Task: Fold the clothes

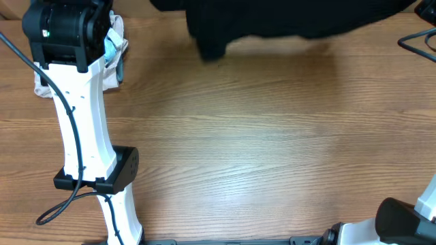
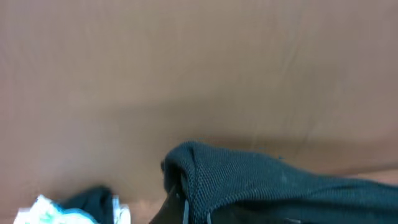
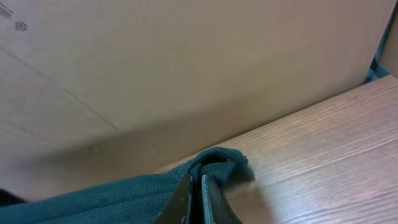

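The black garment point(image 1: 293, 20) hangs from both grippers above the table's far edge, partly cut off by the frame. In the right wrist view my right gripper point(image 3: 198, 196) is shut on a folded edge of the dark mesh fabric point(image 3: 124, 196), high above the wooden table. In the left wrist view my left gripper point(image 2: 180, 205) sits at the bottom edge with the same dark mesh fabric point(image 2: 280, 186) pinched and draped over its fingers. Neither gripper's fingertips show in the overhead view. No white logo is visible.
A pile of light-blue and beige clothes point(image 1: 114, 42) lies at the far left under my left arm point(image 1: 82, 122); a bit shows in the left wrist view point(image 2: 50, 211). A brown cardboard wall point(image 3: 186, 62) stands behind the table. Black cables point(image 1: 419, 42) lie at the far right.
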`<state>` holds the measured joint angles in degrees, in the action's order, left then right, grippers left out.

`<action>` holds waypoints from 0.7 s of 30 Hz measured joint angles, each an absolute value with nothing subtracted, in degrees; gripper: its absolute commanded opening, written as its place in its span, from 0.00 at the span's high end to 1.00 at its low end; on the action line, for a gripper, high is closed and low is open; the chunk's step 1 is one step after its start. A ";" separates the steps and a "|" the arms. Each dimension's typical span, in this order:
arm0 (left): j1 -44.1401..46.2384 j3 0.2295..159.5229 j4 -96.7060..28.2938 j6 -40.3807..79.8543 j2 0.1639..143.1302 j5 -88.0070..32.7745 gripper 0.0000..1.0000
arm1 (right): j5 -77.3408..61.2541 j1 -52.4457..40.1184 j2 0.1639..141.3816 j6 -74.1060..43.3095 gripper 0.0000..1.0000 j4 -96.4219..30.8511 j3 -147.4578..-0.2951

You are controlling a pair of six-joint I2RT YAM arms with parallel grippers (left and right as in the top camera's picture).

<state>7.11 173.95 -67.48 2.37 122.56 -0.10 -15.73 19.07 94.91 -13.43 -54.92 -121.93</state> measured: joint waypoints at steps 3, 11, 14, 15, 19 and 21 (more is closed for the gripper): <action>7.11 173.62 -74.72 2.37 122.61 -0.30 0.96 | -15.68 19.03 94.89 -12.95 0.96 -56.99 -119.61; 7.11 169.29 -93.41 2.63 126.50 -3.62 0.96 | -15.22 18.70 96.25 -12.32 0.96 -60.40 -101.14; 7.11 166.78 -96.62 2.85 129.69 -4.27 0.96 | -14.87 18.59 96.95 -12.16 0.96 -61.49 -94.52; 7.09 165.27 -96.66 2.98 130.50 -4.71 0.96 | -14.70 18.61 96.99 -12.19 0.96 -61.69 -92.14; 7.11 157.91 -96.73 3.42 131.39 -5.93 0.96 | -14.55 18.61 96.71 -12.23 0.96 -61.84 -85.23; 7.27 153.53 -96.62 3.95 130.80 -6.09 0.96 | -14.41 18.61 95.70 -12.56 0.96 -61.71 -81.54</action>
<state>7.27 153.53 -96.62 3.95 130.80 -6.09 -14.41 18.61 95.70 -12.56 -61.71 -81.54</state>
